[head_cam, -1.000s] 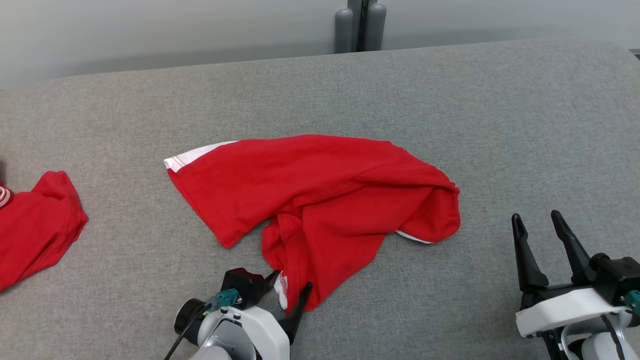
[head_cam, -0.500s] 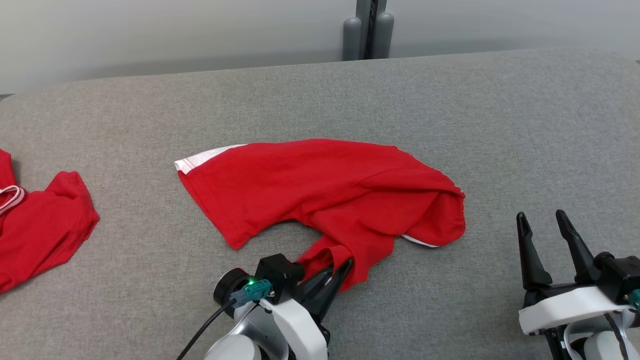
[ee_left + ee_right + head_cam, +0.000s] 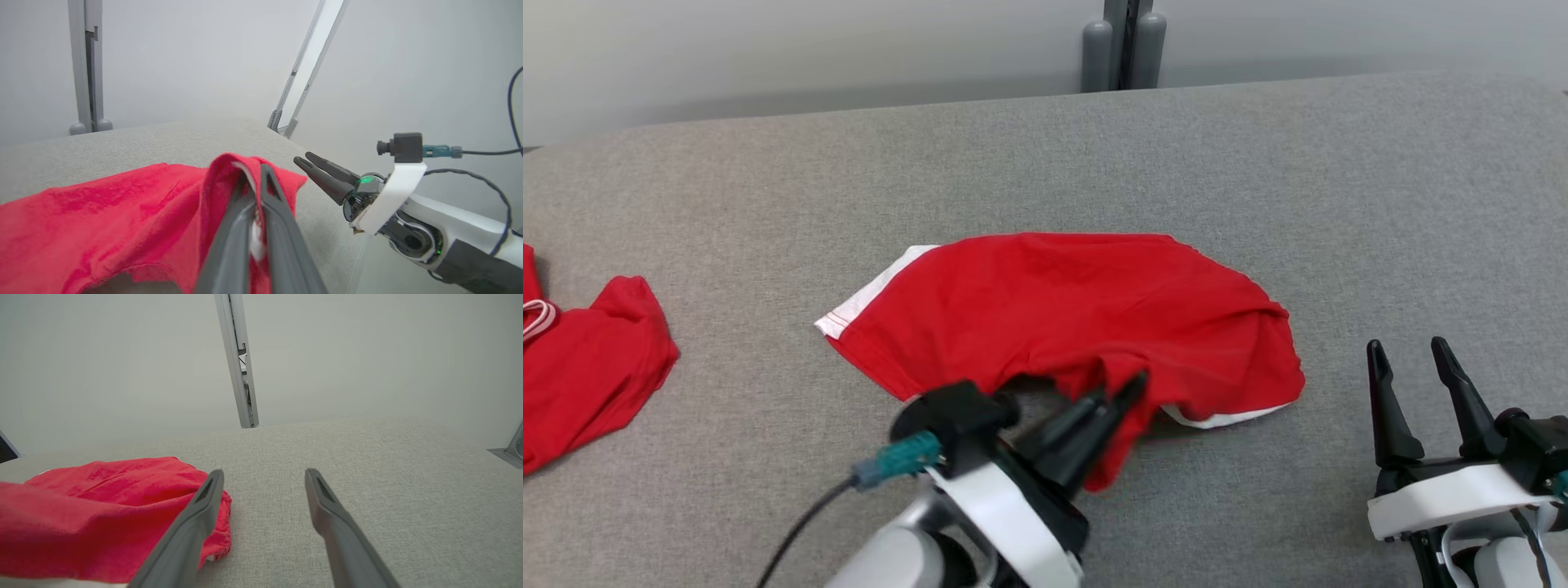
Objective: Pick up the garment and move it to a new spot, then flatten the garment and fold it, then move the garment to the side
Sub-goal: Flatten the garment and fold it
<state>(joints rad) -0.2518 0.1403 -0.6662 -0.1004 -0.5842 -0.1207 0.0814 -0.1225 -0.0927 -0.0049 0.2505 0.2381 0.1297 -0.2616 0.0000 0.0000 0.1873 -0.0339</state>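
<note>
Left claw [image 3: 1123, 392] grips red garment [image 3: 1078, 302]; right claw [image 3: 1409, 359] parted

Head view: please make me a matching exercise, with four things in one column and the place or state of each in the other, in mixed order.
Things:
1. left gripper
2. right gripper
3. red garment
4. second red cloth

Places or states:
A. lies at the left edge of the table
B. open, holding nothing
C. shut on a fold of cloth
D. in the middle of the table, pinched at its near edge

Pairs: 1-C, 2-B, 3-D, 4-A
</note>
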